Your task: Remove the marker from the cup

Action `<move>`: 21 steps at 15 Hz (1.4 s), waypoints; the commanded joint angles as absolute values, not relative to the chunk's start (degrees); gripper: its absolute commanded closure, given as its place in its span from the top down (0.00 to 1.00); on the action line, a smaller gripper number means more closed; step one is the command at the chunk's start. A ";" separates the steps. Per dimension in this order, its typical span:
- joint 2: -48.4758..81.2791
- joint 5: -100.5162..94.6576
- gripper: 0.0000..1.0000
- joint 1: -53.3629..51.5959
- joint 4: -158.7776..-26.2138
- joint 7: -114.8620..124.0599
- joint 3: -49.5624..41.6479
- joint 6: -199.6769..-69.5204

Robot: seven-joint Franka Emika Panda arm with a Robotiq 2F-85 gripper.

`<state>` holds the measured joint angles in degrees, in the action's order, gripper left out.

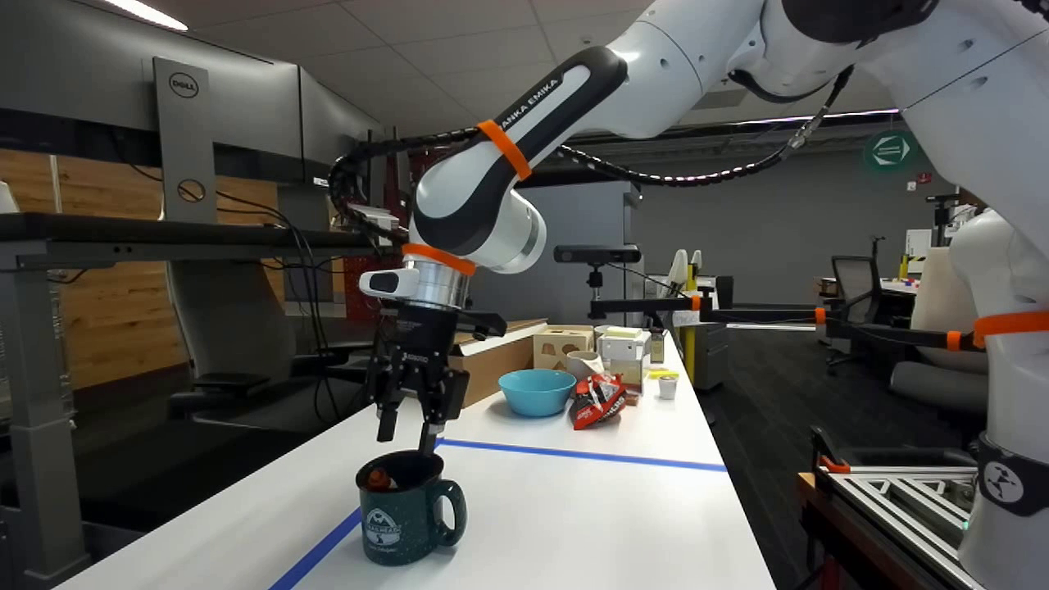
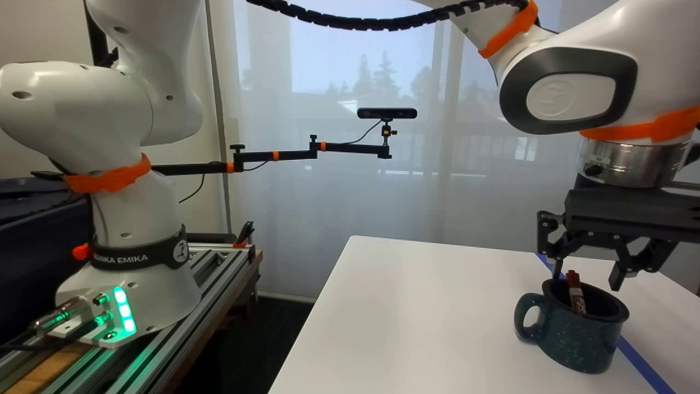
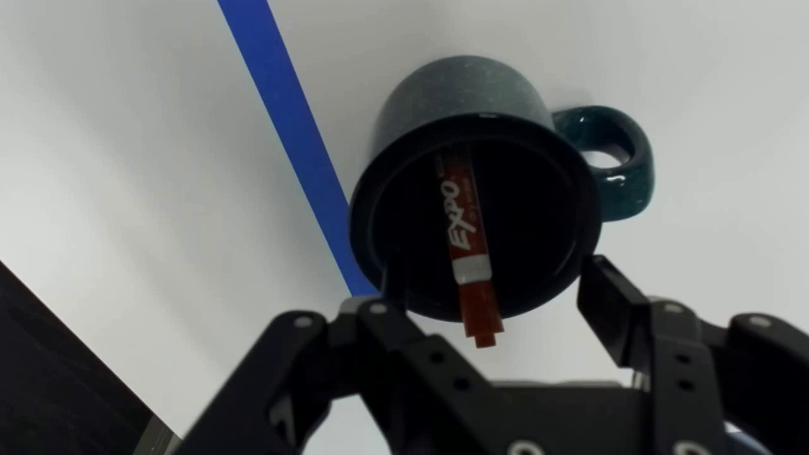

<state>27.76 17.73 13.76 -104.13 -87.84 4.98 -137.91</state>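
White desk (image 1: 606, 524) up front: the cup (image 1: 406, 512) props the marker (image 3: 469, 246) aslant, one end poking out, grabbable! Jaws stand parted just above, presumably to straddle it; a blue bowl (image 1: 537, 395) sits beyond.

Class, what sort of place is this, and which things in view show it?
Probably a robotics lab in an office, judging by a white and black jointed robot arm, a flat grey Dell-marked monitor stand and a black mesh-backed office chair.
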 commanded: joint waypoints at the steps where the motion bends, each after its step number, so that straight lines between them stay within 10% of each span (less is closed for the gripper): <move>1: 29.15 18.79 0.69 14.73 -102.22 -89.04 6.05 -136.47; 21: 36.20 18.68 0.49 16.58 -96.22 -89.38 8.56 -135.83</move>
